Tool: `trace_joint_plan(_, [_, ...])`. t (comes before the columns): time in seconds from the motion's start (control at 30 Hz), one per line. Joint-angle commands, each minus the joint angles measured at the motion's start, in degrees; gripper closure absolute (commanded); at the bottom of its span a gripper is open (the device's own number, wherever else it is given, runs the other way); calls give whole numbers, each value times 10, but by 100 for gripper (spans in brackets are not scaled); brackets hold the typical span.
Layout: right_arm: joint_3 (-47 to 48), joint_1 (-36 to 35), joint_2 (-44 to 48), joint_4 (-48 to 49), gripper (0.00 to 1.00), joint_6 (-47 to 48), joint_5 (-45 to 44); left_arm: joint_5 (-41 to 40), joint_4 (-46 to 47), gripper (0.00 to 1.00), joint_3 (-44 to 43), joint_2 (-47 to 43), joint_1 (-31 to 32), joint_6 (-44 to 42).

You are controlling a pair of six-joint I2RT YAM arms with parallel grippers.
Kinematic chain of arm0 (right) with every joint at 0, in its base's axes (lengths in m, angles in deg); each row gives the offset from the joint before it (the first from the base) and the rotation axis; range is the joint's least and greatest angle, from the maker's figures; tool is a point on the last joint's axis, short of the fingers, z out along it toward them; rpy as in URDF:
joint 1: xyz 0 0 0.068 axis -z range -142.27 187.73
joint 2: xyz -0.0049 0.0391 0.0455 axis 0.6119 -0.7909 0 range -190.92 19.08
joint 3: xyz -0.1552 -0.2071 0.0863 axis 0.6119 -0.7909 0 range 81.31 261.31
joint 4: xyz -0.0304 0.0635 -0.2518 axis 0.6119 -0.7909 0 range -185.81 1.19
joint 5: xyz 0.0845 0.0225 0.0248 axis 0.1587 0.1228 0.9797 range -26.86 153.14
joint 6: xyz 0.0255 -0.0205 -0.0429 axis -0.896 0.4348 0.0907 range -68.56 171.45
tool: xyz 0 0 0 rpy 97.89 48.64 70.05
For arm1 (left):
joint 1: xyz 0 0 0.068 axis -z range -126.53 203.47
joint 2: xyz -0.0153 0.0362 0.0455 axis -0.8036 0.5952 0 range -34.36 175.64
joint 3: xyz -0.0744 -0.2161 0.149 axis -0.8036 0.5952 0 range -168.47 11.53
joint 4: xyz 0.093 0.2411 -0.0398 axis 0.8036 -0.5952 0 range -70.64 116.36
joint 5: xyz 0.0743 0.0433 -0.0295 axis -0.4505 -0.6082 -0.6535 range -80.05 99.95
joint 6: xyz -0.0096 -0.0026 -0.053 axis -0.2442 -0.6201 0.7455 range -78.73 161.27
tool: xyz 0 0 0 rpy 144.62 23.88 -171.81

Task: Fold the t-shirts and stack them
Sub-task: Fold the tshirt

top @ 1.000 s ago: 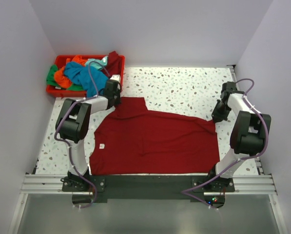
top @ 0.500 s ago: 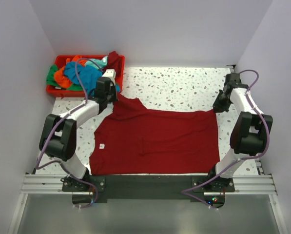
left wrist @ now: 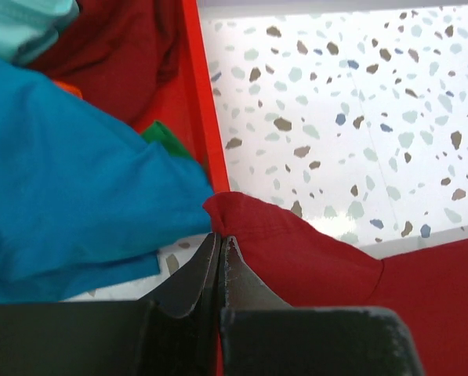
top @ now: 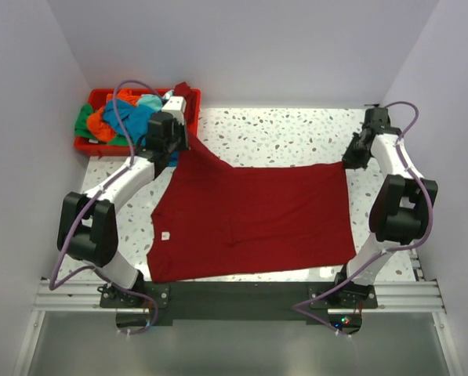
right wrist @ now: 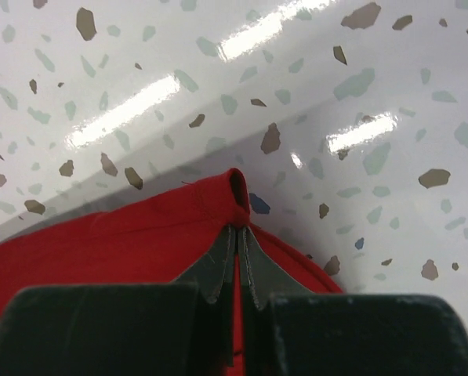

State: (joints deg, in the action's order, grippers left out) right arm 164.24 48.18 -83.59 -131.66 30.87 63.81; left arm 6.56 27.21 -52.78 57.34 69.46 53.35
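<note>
A large dark red t-shirt (top: 253, 219) lies spread across the table. My left gripper (top: 179, 145) is shut on its far left corner (left wrist: 296, 251), held up close to the red bin. My right gripper (top: 350, 161) is shut on its far right corner (right wrist: 218, 211), near the table's right edge. The far edge of the shirt is stretched between the two grippers. Teal blue (top: 132, 119), orange (top: 99, 124) and green (top: 82, 124) t-shirts lie heaped in the bin; the teal blue one also shows in the left wrist view (left wrist: 69, 164).
The red plastic bin (top: 188, 95) stands at the far left corner, its wall (left wrist: 202, 117) just beside my left gripper. Another dark red cloth (top: 183, 92) hangs over the bin's right end. Walls close in the table on three sides.
Both grippers have moved away from the bases, pulling the shirt's far corners with them. The shirt's far edge has drawn straight, and its near hem has slid up a little.
</note>
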Motion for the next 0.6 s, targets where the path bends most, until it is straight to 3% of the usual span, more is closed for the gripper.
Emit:
trace_joint_plan(0.0, [40,-1,-12,22,100,-6,16,-6,20,100,-70,20,-7,-37])
trace_joint_plan(0.27, [67,-1,-30,28,100,-10,29,27,-8,100,-151,72,-9,-65])
trace_joint_plan(0.37, [53,-1,-17,40,100,-4,39,30,-8,100,-129,51,-9,-71])
trace_joint_plan(0.57, [-22,-1,34,87,100,4,45,30,-1,100,0,-63,-8,-68])
